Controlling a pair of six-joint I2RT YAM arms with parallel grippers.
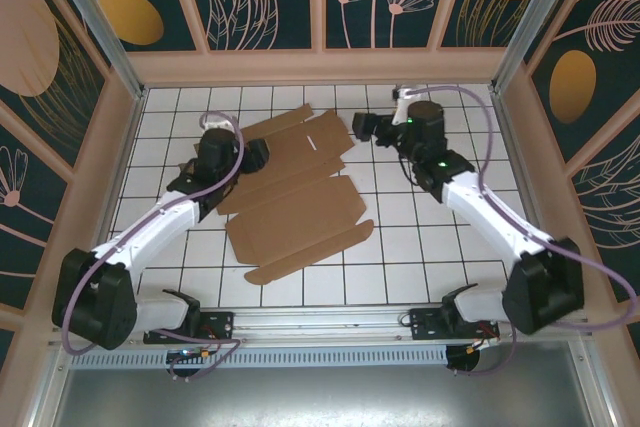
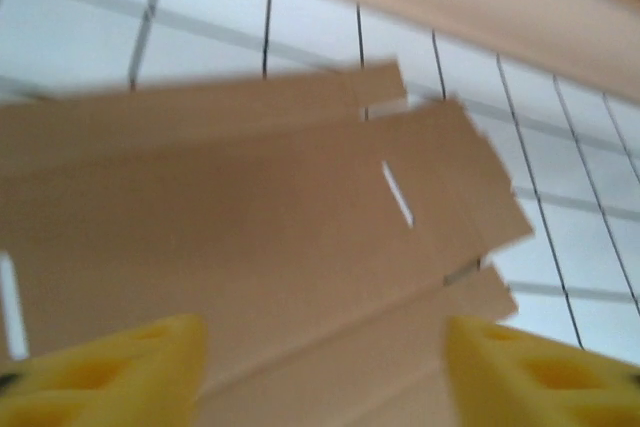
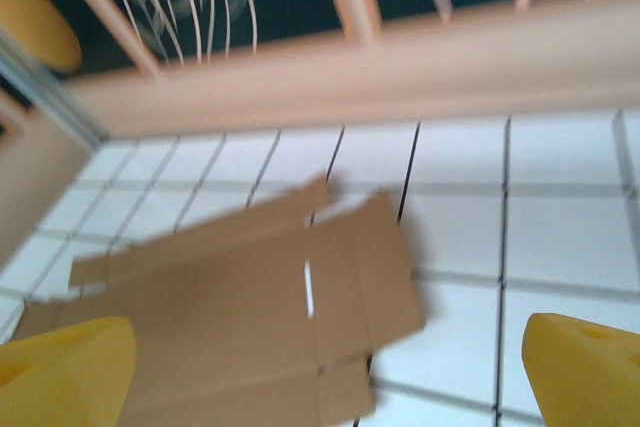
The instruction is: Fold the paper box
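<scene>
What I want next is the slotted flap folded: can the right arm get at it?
Probably yes: the right arm's fingers hover open just beside the paper box's slotted flap, with nothing but bare table between them.

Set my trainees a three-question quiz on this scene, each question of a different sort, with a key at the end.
1. True or false: the paper box is already folded up into a closed box.
2. The paper box lies on: A) a white tiled table; B) a green cloth; C) a metal tray.
3. What colour are the fingertips of the right gripper?
Key: 1 false, it lies as a flat sheet; 2 A; 3 yellow.
</scene>
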